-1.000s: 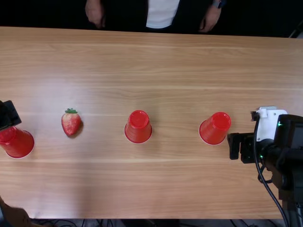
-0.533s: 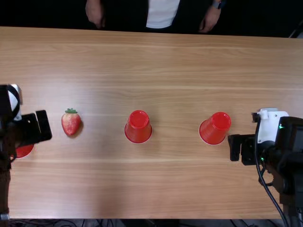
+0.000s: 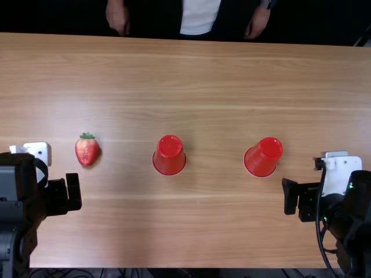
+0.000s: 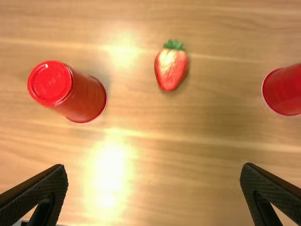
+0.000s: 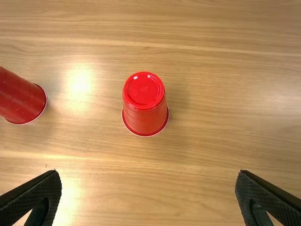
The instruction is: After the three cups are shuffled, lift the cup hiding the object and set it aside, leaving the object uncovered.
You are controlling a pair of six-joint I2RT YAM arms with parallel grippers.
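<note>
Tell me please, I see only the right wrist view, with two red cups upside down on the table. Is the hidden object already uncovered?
Observer: Yes. A strawberry lies bare on the table, to the left of the middle cup.
Operator: I count only two here. Where is the other?
Observer: The third cup stands upside down beside the strawberry without touching it, on the side away from the middle cup.
Operator: Does the other arm hold anything?
Observer: No. The left gripper is open and empty, on the near side of the strawberry.
</note>
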